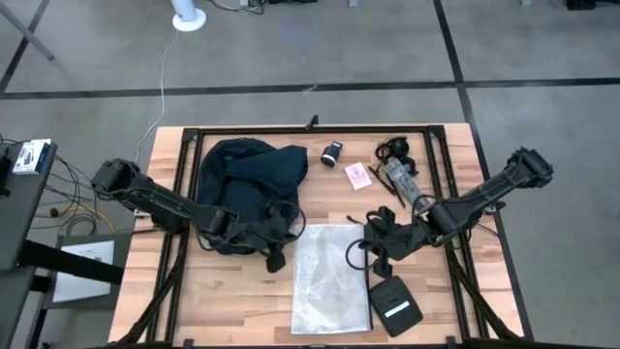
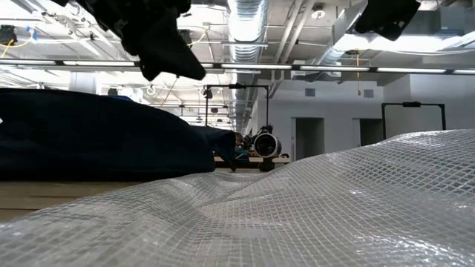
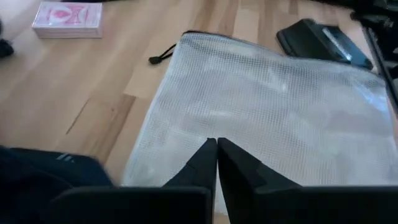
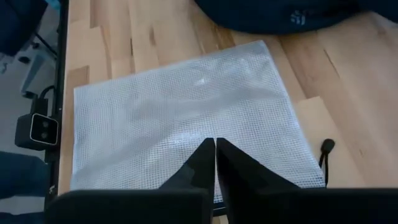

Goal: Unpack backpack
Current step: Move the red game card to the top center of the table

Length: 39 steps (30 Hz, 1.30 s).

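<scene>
With several items already out on the desk (image 1: 242,291), I hover both jaws empty and pressed together over the clear mesh pouch (image 1: 330,276) (left gripper (image 1: 275,260) at its nine o'clock, right gripper (image 1: 371,242) at its two), so next I judge I must reach back into the backpack (image 1: 247,184).

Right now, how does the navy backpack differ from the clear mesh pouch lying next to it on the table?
The backpack is dark navy and opaque; the mesh pouch is see-through with a white grid. The backpack bulges up in a rounded heap; the mesh pouch lies nearly flat. The backpack covers more of the table. Both are soft and rest on the wood.

Backpack (image 1: 247,189) left — mesh pouch (image 1: 329,276) right
</scene>
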Available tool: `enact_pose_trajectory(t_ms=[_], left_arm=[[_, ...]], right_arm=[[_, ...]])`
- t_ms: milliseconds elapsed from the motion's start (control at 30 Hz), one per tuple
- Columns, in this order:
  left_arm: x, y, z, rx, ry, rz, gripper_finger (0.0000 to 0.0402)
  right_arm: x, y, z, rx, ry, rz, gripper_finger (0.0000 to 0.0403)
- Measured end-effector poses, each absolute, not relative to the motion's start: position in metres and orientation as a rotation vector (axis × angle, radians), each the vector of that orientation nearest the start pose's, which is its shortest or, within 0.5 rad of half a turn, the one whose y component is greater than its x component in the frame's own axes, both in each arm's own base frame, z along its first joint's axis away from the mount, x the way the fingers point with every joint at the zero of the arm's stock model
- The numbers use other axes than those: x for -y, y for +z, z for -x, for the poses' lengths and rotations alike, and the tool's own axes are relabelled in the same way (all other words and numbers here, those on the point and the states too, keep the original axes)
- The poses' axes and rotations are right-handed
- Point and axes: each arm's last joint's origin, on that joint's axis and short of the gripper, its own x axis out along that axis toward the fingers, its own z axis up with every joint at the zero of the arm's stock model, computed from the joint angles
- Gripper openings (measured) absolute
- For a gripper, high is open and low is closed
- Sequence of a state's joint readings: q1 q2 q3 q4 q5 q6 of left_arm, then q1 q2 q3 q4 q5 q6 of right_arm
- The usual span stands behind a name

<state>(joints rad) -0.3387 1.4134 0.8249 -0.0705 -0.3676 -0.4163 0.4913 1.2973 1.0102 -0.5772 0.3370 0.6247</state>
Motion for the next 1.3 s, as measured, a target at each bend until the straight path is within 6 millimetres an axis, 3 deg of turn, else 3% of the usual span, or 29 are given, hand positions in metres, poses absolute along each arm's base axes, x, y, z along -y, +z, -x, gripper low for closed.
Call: enact_pose_trajectory(t_ms=[333, 467, 667, 967, 1133, 1300], left_arm=[[0.064, 0.267, -0.222, -0.596, 0.254, 0.131, 0.0000], [0.058, 0.269, -0.209, -0.597, 0.287, 0.109, 0.0000], [0.061, 0.251, -0.216, -0.585, 0.373, 0.218, 0.0005], [0.088, 0.212, -0.244, -0.601, 0.323, 0.219, 0.0066], [0.092, 0.222, -0.251, -0.604, 0.275, 0.180, 0.0110], [0.086, 0.256, -0.243, -0.549, 0.247, 0.149, 0.0147]], right_arm=[[-0.087, 0.272, -0.250, -0.744, -0.213, -0.248, 0.0009], [-0.074, 0.276, -0.258, -0.687, -0.246, -0.264, 0.0009], [-0.068, 0.276, -0.260, -0.682, -0.266, -0.273, 0.0009], [-0.076, 0.279, -0.260, -0.650, -0.240, -0.313, 0.0009], [-0.078, 0.278, -0.260, -0.645, -0.256, -0.380, 0.0009], [-0.088, 0.271, -0.260, -0.677, -0.245, -0.381, 0.0010]])
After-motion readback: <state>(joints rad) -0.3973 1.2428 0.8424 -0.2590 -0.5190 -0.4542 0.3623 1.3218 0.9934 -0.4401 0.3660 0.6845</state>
